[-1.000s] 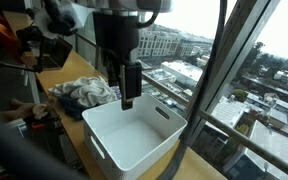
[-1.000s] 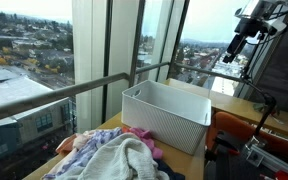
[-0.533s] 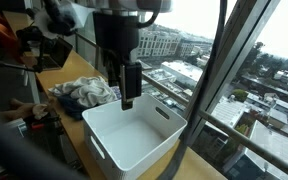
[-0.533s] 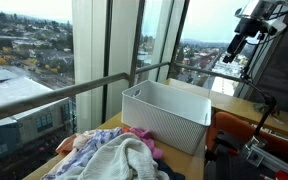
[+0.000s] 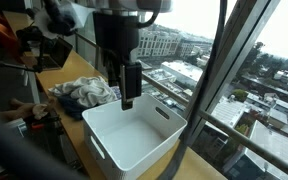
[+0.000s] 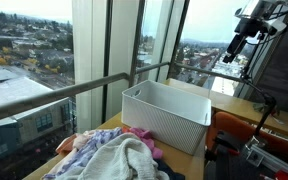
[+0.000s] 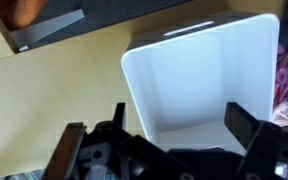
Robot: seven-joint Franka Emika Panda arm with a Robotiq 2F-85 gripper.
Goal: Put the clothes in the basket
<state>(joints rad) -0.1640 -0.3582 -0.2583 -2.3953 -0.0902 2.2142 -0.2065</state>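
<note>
End effector [image 5: 122,98]: hanging released above the basket [image 5: 134,140], fingers spread wide and gripping nothing.
Basket: white, sitting on the table [image 5: 79,68], its mouth lying open all round.
Clothes [image 5: 84,92]: lying heaped on the table just beside the basket's wall.

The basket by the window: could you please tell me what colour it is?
The basket is plain white, shown best in the wrist view.
</note>
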